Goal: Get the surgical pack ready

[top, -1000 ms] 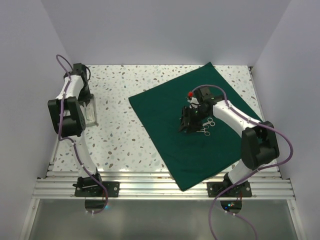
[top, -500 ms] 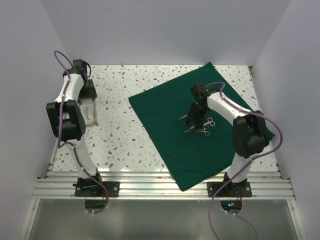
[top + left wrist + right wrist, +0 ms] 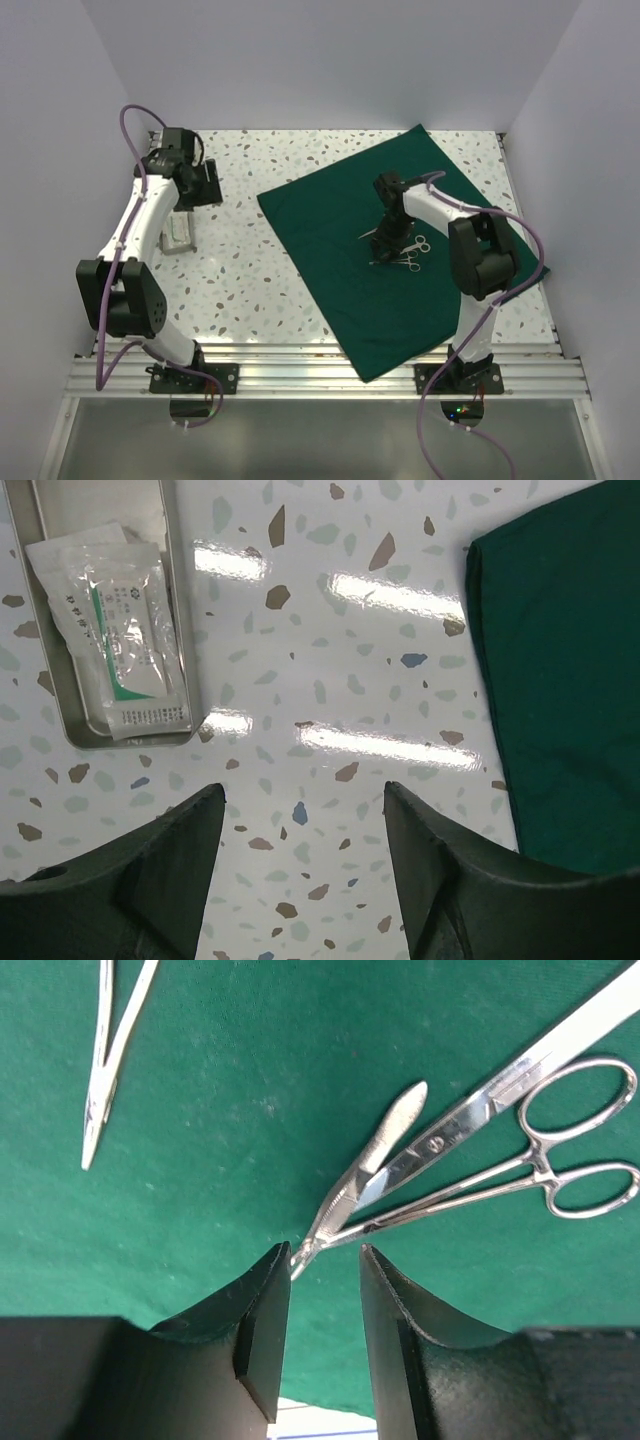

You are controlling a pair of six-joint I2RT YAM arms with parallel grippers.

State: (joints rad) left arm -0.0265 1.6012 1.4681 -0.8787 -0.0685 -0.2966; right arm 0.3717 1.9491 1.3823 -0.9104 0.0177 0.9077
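The dark green drape (image 3: 330, 215) lies spread flat on the right half of the table. On it rest ring-handled forceps (image 3: 470, 1185), a flat steel instrument (image 3: 500, 1085) crossing them, and tweezers (image 3: 110, 1070). My right gripper (image 3: 325, 1250) hovers low over the drape (image 3: 230, 1140), open by a narrow gap, with the instrument tips just beyond its left fingertip and nothing between the fingers. The small steel tray (image 3: 130, 742) holds white packets (image 3: 120, 630). My left gripper (image 3: 305, 790) stands open over bare table, between tray and drape (image 3: 570, 680).
From above, the tray (image 3: 180, 235) sits near the left wall, with the left gripper (image 3: 208, 185) just behind it. The right gripper (image 3: 385, 232) points down beside the instruments (image 3: 405, 252). White walls close in three sides; a metal rail runs along the near edge.
My left gripper has opened, lifted off the tray and swung to the right. My right gripper has narrowed and come down beside the instruments.
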